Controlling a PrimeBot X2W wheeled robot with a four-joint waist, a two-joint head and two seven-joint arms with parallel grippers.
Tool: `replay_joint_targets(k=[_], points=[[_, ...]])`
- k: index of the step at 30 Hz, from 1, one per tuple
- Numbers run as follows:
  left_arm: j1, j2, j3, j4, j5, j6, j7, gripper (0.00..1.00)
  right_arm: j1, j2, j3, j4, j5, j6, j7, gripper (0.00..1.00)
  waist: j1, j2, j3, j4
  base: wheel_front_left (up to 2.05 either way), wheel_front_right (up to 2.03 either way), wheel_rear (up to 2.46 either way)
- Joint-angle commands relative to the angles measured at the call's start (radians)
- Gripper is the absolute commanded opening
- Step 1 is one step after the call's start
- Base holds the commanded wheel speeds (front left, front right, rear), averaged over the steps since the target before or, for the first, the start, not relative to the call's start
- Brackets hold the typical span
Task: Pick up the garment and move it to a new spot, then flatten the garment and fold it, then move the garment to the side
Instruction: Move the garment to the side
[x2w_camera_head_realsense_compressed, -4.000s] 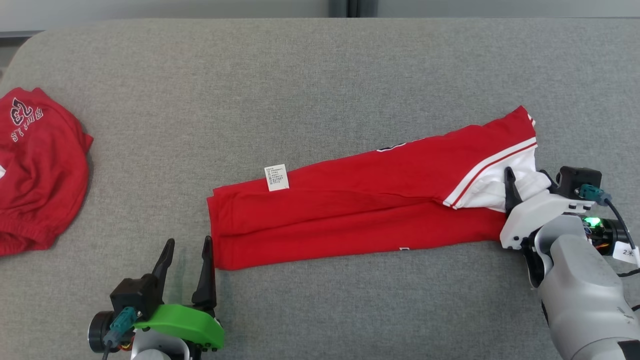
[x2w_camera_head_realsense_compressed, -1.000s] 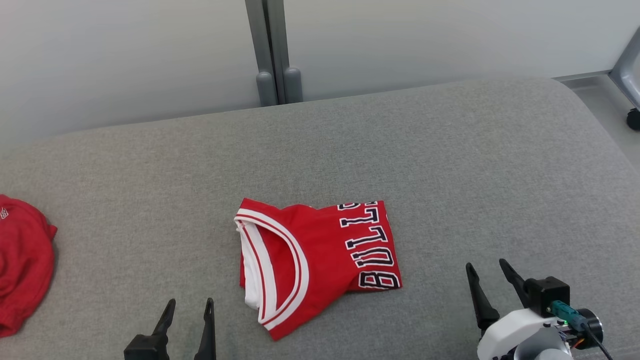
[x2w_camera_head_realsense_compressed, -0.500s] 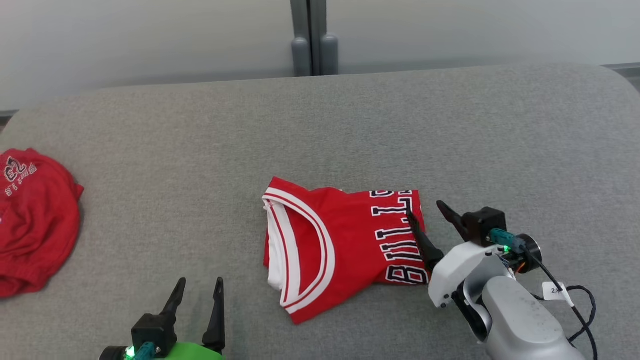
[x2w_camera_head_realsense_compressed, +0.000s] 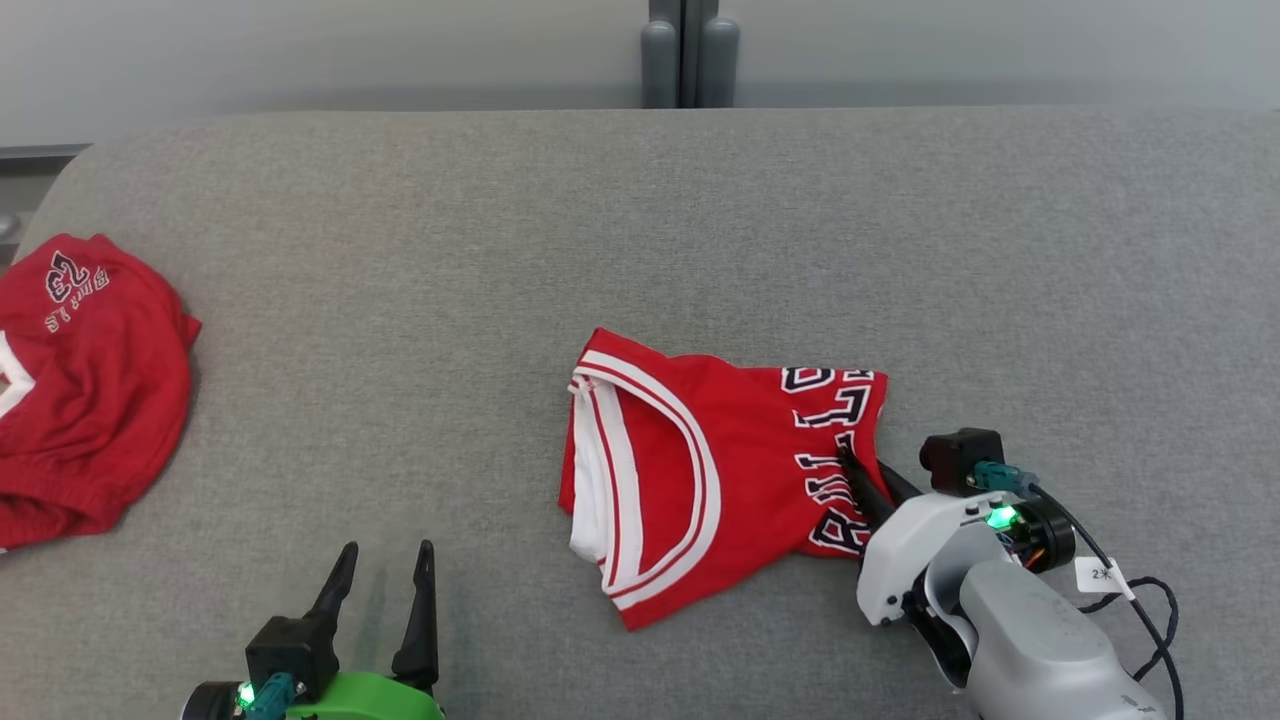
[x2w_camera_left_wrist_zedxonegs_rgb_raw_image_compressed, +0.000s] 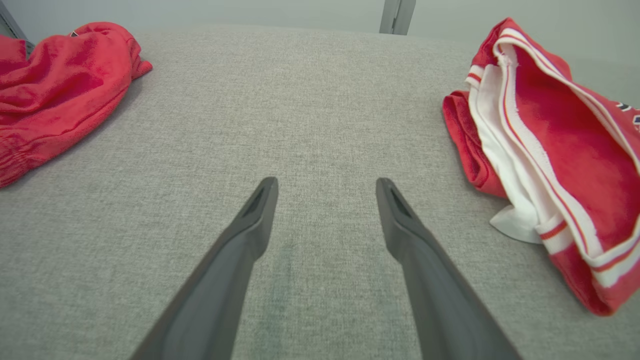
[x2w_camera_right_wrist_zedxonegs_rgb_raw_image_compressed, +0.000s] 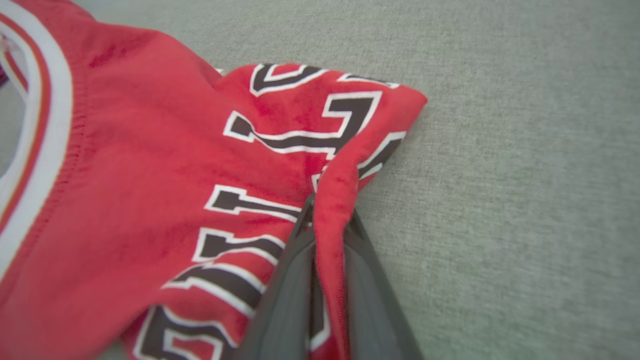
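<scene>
My right gripper (x2w_camera_head_realsense_compressed: 868, 472) pinches a raised fold on the jersey (x2w_camera_head_realsense_compressed: 690, 470) (the lettered end), which lies folded toward the front edge of the grey padded table (x2w_camera_head_realsense_compressed: 600, 220). My left gripper (x2w_camera_head_realsense_compressed: 388, 550) hangs spread wide, empty, at the front edge, apart from the jersey.

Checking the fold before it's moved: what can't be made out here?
- folded jersey, head view: under layers covered by its top layer.
- lettering, head view: near end behind the right gripper.
- fingers, right wrist view: how many layers they pinch, hidden between them.
- other red garment, head view: cut by the left edge.
</scene>
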Motion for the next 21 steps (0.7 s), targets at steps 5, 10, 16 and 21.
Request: replay_joint_targets(k=[5, 10, 16, 21], points=[[-0.005, 0.004, -0.004, -0.025, -0.003, 0.002, 0.0, 1.0, 0.055, -0.021, -0.1, -0.034, -0.056, -0.01, 0.013, 0.0, 0.0, 0.0, -0.017, -0.149, 0.0, 0.0, 0.0], [-0.016, 0.002, -0.031, -0.042, -0.002, 0.002, 0.0, 1.0, 0.093, -0.018, -0.14, -0.081, -0.091, -0.009, 0.013, 0.0, 0.0, 0.0, -0.015, -0.291, 0.0, 0.0, 0.0], [-0.031, 0.008, -0.077, -0.061, -0.006, 0.002, 0.0, 1.0, 0.125, -0.016, -0.168, -0.129, -0.116, -0.008, 0.009, 0.0, 0.0, 0.0, -0.001, -0.445, 0.0, 0.0, 0.0], [-0.041, 0.009, -0.132, -0.082, -0.018, 0.002, 0.0, 1.0, 0.142, -0.014, -0.187, -0.158, -0.126, -0.007, 0.009, 0.0, 0.0, 0.0, 0.017, -0.531, 0.0, 0.0, 0.0]])
